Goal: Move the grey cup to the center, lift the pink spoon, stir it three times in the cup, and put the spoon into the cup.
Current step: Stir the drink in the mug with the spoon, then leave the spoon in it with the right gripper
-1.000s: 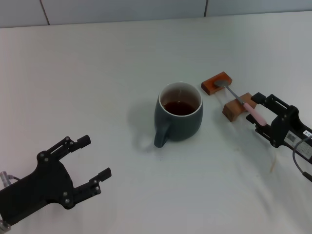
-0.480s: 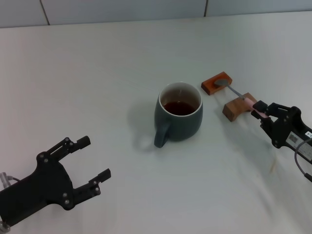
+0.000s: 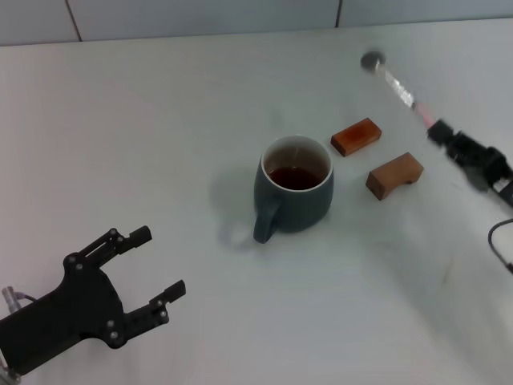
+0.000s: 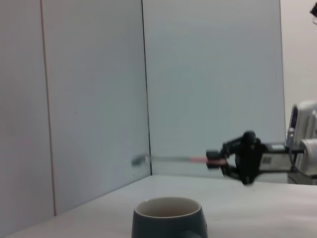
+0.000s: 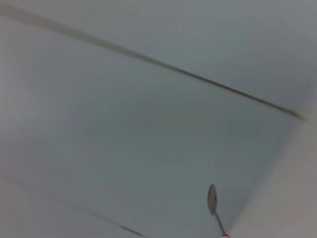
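Observation:
The grey cup (image 3: 294,192) stands near the middle of the table with dark liquid inside and its handle toward me; its rim also shows in the left wrist view (image 4: 168,214). My right gripper (image 3: 443,135) is shut on the pink spoon (image 3: 398,83), held in the air over the far right of the table, bowl pointing away. The spoon (image 4: 173,159) hangs level well above the cup in the left wrist view, and its bowl (image 5: 212,199) shows in the right wrist view. My left gripper (image 3: 159,265) rests open at the near left, away from the cup.
Two brown blocks lie right of the cup: a flat one (image 3: 356,136) and a notched one (image 3: 395,176). A grey wall (image 3: 240,16) runs along the table's far edge.
My right gripper shut on the spoon's pink handle, then lifted it off the two brown blocks, up and toward the far side. The left arm barely moved.

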Tool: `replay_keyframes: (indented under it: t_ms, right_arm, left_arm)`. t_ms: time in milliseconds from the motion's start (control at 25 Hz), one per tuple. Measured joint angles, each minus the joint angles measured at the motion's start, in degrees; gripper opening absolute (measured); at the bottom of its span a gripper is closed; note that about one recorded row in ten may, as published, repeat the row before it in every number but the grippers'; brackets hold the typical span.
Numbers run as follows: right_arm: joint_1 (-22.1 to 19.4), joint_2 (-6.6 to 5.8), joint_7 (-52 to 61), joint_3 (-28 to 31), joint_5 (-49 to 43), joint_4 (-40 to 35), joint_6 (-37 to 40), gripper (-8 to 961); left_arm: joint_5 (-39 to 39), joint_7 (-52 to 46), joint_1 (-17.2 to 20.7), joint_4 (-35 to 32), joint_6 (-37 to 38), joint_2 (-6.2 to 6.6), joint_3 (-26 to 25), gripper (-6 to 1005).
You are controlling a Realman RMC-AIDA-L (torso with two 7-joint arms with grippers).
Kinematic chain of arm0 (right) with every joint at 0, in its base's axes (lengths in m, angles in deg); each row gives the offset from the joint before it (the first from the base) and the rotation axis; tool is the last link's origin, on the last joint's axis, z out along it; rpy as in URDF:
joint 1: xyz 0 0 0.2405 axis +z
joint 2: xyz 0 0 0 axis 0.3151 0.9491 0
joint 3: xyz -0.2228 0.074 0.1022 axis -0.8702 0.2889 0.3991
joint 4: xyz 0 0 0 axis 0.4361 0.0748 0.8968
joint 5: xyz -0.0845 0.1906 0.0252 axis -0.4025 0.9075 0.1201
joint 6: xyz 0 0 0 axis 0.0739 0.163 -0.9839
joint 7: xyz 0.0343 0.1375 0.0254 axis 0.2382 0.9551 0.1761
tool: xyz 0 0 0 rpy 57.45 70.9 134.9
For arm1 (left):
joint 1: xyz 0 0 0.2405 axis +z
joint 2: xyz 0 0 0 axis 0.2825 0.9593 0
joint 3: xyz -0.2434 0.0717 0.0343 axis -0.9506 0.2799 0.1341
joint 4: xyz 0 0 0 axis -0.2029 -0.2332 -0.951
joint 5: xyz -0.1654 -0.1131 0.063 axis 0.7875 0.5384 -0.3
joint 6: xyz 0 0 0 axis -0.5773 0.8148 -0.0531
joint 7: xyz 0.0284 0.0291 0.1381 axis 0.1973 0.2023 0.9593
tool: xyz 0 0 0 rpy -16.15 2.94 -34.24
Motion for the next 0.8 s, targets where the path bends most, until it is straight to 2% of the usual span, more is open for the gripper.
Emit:
replay_keyframes:
  t_ms: [40,80,120,160,200,240,280,400,440,480,520,560,600,640,680,720,760,800]
  right_arm:
    - [0.4,-0.18,-11.2,0.2,1.7,-0.8,5.2,114]
    - [0.4,-0.18,-11.2,0.2,1.7,-0.8,5.2,114]
    - [0.7,-0.33,-16.3,0.2,2.3,-2.0,8.6,114]
    - [2.0,-1.0,-21.9,0.1,3.0,-6.3,15.4,113]
    - [2.0,-1.0,-21.9,0.1,3.0,-6.3,15.4,113]
    - [4.0,-2.03,-23.7,-0.5,3.4,-11.8,22.4,113]
    - [4.0,-2.03,-23.7,-0.5,3.4,-11.8,22.4,113]
    - [7.6,-4.03,-18.7,-4.0,3.7,-20.6,30.4,113]
    - [10.1,-4.96,-11.9,-7.3,4.1,-26.6,33.6,113]
    - [10.1,-4.96,-11.9,-7.3,4.1,-26.6,33.6,113]
    - [11.0,-5.22,-8.6,-9.4,4.8,-29.9,34.2,113]
    - [12.4,-5.55,-1.7,-15.8,8.1,-37.2,34.3,112]
    - [12.4,-5.55,-1.7,-15.8,8.1,-37.2,34.3,112]
    - [12.6,-5.61,3.2,-23.8,12.4,-44.3,34.3,112]
    - [12.6,-5.61,3.2,-23.8,12.4,-44.3,34.3,112]
    - [12.6,-5.66,5.5,-27.3,13.9,-47.8,34.0,112]
    - [13.1,-5.75,9.2,-32.0,14.6,-54.7,33.5,112]
    - [13.1,-5.75,9.2,-32.0,14.6,-54.7,33.5,112]
  left_arm:
    - [0.0,0.3,0.1,0.0,-0.1,-0.03,0.0,805]
    - [0.0,0.7,0.2,0.0,-0.1,-0.06,0.0,805]
    - [0.0,0.8,0.3,0.0,-0.1,-0.05,0.0,805]
    - [0.0,1.0,0.4,0.0,-0.4,-0.06,0.2,805]
    - [0.0,1.0,0.4,0.0,-0.4,-0.06,0.2,805]
    - [0.0,1.0,0.4,0.0,-0.9,-0.06,0.3,805]
    - [0.0,1.0,0.4,0.0,-0.9,-0.06,0.3,805]
    - [-0.2,1.0,0.4,0.0,-1.7,-0.06,0.4,805]
    - [-0.3,1.0,0.3,0.0,-2.2,-0.06,0.4,805]
    - [-0.3,1.0,0.3,0.0,-2.2,-0.06,0.4,805]
    - [-0.3,0.9,0.3,-0.1,-2.4,-0.06,0.5,805]
    - [-0.4,0.8,0.2,0.0,-3.0,-0.06,0.6,805]
    - [-0.4,0.8,0.2,0.0,-3.0,-0.06,0.6,805]
    - [-0.4,0.6,0.2,0.0,-3.3,-0.06,0.6,805]
    - [-0.4,0.6,0.2,0.0,-3.3,-0.06,0.6,805]
    - [-0.4,0.6,0.2,0.0,-3.4,-0.06,0.6,805]
    - [-0.4,0.6,0.2,0.0,-3.5,-0.06,0.6,805]
    - [-0.4,0.6,0.2,0.0,-3.5,-0.06,0.6,805]
